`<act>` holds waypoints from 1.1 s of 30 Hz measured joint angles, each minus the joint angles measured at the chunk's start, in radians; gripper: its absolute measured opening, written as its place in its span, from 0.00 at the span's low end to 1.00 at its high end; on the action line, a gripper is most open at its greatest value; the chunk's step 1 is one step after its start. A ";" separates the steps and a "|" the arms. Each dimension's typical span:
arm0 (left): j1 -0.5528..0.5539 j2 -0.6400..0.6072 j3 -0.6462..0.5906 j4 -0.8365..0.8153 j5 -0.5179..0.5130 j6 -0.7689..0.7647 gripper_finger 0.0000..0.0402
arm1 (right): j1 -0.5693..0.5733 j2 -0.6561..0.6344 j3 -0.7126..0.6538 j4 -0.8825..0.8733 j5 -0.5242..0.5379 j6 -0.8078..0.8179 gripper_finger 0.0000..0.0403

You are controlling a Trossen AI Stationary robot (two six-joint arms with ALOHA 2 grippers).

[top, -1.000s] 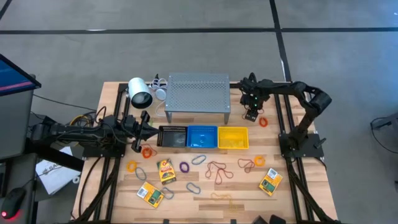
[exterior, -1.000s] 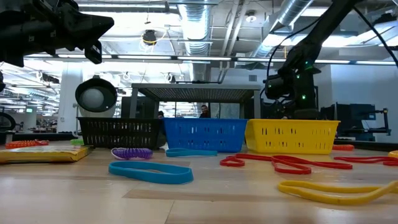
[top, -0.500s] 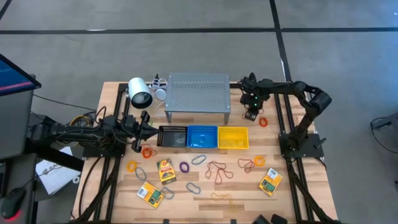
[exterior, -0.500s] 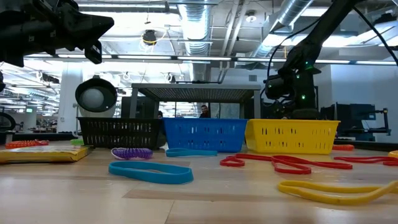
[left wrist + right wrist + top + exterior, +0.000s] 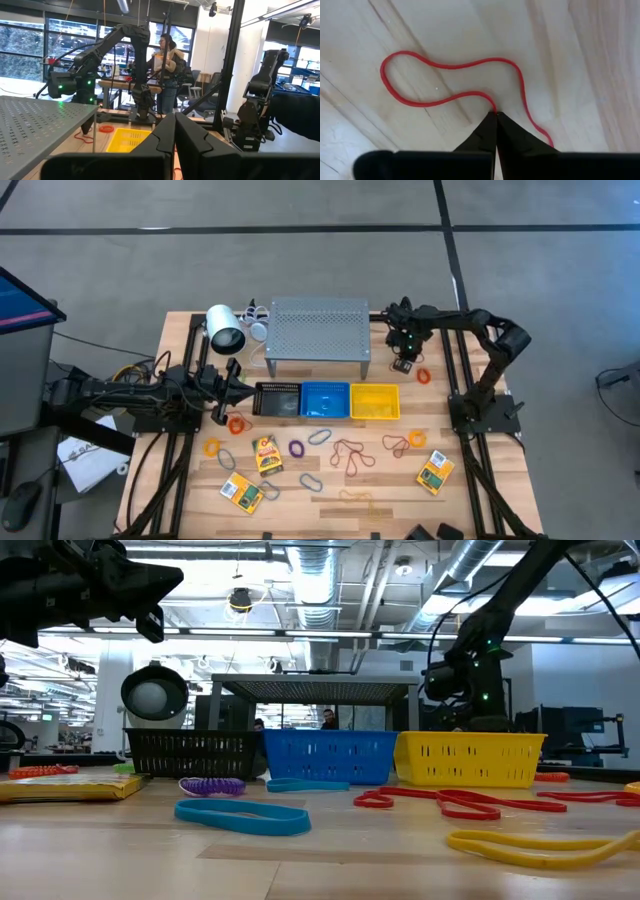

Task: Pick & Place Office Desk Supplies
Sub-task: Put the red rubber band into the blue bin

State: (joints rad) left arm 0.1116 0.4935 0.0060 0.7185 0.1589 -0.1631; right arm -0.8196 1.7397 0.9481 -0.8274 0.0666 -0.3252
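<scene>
The office desk supplies lie loose on the table's near half: yellow-and-green packs (image 5: 266, 453), an orange band (image 5: 237, 423), a purple band (image 5: 297, 447) and red-brown bands (image 5: 350, 452). A thin red band loop (image 5: 445, 85) lies flat on the wood at the far right, beside the grey shelf (image 5: 318, 330). My right gripper (image 5: 495, 116) stands over it, pointing down, shut on it. My left gripper (image 5: 175, 131) is shut on nothing and hovers left of the black basket (image 5: 277, 398). My right gripper pinches one strand of the red band loop (image 5: 493, 107) between its two fingertips, at their free ends. The fingers come from above, pointing down. The rest of the loop lies slack on the table.
A black, a blue (image 5: 325, 400) and a yellow basket (image 5: 375, 401) stand in a row in front of the shelf. A white lamp-like cylinder (image 5: 226, 330) lies at the far left. A person (image 5: 167, 60) stands in the room beyond the table.
My right gripper has shut on the red band loop while staying low at the table's far right. The band still lies on the wood.
</scene>
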 joint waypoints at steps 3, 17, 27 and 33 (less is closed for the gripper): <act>0.000 0.000 0.000 0.000 0.000 0.000 0.01 | 0.007 -0.027 0.023 -0.052 0.032 0.001 0.00; 0.000 0.000 0.000 0.000 0.000 0.000 0.01 | 0.034 -0.183 0.058 -0.110 0.075 0.022 0.00; 0.000 0.000 0.000 0.000 0.000 0.000 0.01 | 0.051 -0.395 0.059 -0.114 0.073 0.053 0.00; 0.000 0.000 0.000 0.000 0.000 0.000 0.01 | 0.089 -0.515 0.059 -0.114 0.065 0.088 0.00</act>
State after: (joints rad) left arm 0.1118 0.4938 0.0063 0.7188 0.1589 -0.1627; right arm -0.7308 1.2252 1.0070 -0.9417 0.1318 -0.2372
